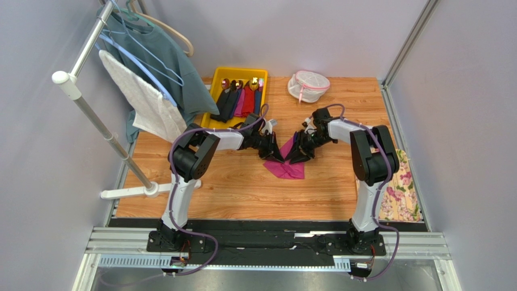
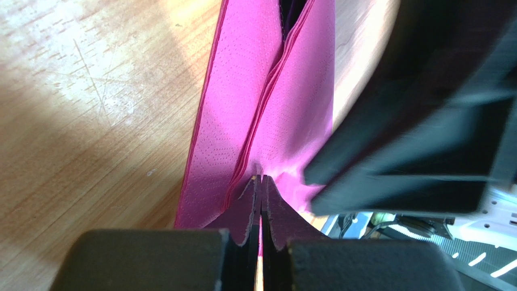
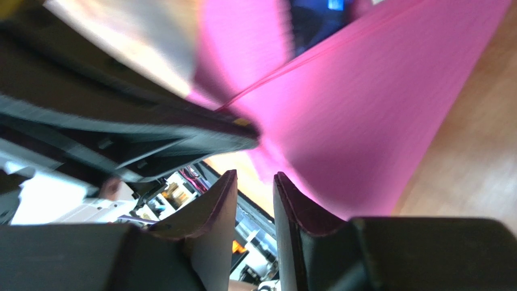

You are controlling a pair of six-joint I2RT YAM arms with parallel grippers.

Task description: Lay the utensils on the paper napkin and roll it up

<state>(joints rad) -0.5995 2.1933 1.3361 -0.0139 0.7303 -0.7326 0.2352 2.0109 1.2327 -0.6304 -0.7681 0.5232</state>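
Observation:
The magenta paper napkin lies partly folded on the wooden table, gathered at its middle between both grippers. My left gripper is shut on a raised fold of the napkin, with pink paper pinched at its tips. My right gripper is open and empty, just beside the napkin's sheet. A dark shape shows inside the fold; I cannot tell if it is the utensils. Otherwise the dark blue-black utensils are hidden.
A yellow tray with sleeved cutlery stands behind the left gripper. A white mesh pouch lies at the back. A clothes rack with garments stands on the left. A floral cloth lies at the right edge.

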